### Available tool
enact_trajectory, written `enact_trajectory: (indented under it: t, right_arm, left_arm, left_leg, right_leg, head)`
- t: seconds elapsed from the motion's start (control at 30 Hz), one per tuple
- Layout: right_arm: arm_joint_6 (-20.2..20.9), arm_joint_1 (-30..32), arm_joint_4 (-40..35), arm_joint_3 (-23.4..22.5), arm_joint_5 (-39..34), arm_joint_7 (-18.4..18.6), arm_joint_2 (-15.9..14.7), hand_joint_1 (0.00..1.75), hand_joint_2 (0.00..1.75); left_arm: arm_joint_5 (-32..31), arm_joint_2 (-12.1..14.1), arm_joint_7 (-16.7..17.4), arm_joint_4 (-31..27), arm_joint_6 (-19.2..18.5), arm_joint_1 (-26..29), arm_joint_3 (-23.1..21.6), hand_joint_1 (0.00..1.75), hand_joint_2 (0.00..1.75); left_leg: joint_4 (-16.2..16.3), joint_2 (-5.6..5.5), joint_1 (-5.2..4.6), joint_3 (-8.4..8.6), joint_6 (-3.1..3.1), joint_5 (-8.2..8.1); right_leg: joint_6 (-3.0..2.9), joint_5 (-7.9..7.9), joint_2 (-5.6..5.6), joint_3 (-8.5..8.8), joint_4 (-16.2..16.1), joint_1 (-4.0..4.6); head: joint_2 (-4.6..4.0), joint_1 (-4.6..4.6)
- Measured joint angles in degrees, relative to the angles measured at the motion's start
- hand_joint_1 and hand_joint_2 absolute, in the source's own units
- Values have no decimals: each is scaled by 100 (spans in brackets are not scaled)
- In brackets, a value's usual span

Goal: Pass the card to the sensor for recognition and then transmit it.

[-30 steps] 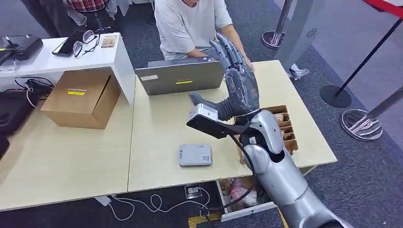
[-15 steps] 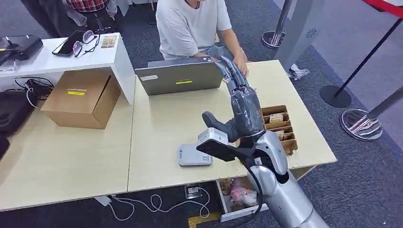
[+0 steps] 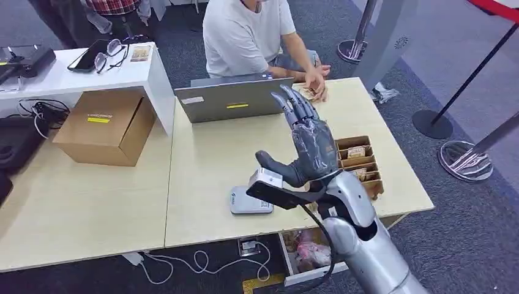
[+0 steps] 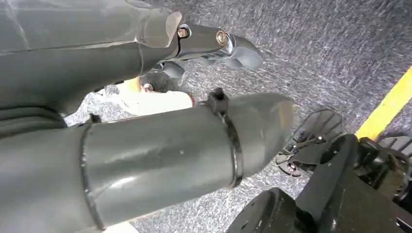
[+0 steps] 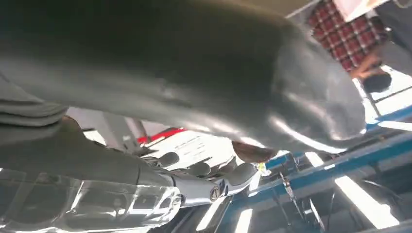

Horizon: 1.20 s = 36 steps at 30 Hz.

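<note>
My right hand (image 3: 309, 144) is raised above the table's right half, palm away from me, fingers spread, nothing in it. The right wrist view looks up past the same hand (image 5: 194, 182) at ceiling lights. The grey flat sensor (image 3: 245, 202) lies on the table near the front edge, partly behind my wrist's black camera. A person's hand (image 3: 315, 78) rests at the far table edge over a small pale card-like thing (image 3: 308, 93). My left hand (image 4: 170, 150) hangs over dark carpet, thumb and fingers apart, holding nothing.
A wooden box (image 3: 358, 160) with compartments of cards stands right of my hand. An open laptop (image 3: 232, 99) sits at the far edge before a seated person (image 3: 248, 30). A cardboard box (image 3: 104, 125) is at the left. Stanchion bases (image 3: 465, 160) stand on the right floor.
My right hand has dropped lower and come back toward me, still spread. The person's hand, earlier behind my fingers, now lies on the table's far edge.
</note>
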Motion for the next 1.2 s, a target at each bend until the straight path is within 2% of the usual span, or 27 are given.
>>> enact_trajectory:
  t: [0.23,0.43,0.77,0.8,0.97,1.2]
  right_arm:
    - [177,6,18,-2,232,105,-199,0,0]
    - [269,175,120,-31,354,107,-529,0,0]
    - [323,1101,-44,-359,518,378,-1117,0,0]
    - [347,1161,-81,-404,531,403,-1156,0,175]
    - [382,1503,-190,-586,586,461,-1342,0,175]
    - [599,1399,-105,-665,549,317,-1547,0,175]
  left_arm:
    - [-26,-4,15,-24,-15,10,70,0,0]
    - [-57,-4,61,-74,-15,45,127,0,0]
    - [-363,-4,-4,-94,46,12,184,0,0]
    - [-378,-4,-13,-94,46,0,184,0,0]
    - [-490,-4,-94,-72,46,-84,184,0,0]
    - [-616,-13,-243,87,52,-221,190,0,0]
  left_leg:
    - [0,0,0,1,0,0]
    - [0,0,0,0,1,-1]
    - [0,-2,0,-3,5,-7]
    - [0,-2,0,-3,5,-7]
    - [0,-1,0,-4,9,-10]
    - [0,1,-1,-6,9,-9]
  right_leg:
    - [0,0,0,0,0,0]
    - [0,0,0,0,-1,0]
    - [2,-2,-2,-1,-5,0]
    - [2,-2,-2,-1,-6,0]
    - [4,-3,-2,-1,-6,0]
    - [3,0,-1,0,-5,-1]
  head:
    - [0,-2]
    - [0,-2]
    - [0,-4]
    - [0,-2]
    - [0,-2]
    - [0,-2]
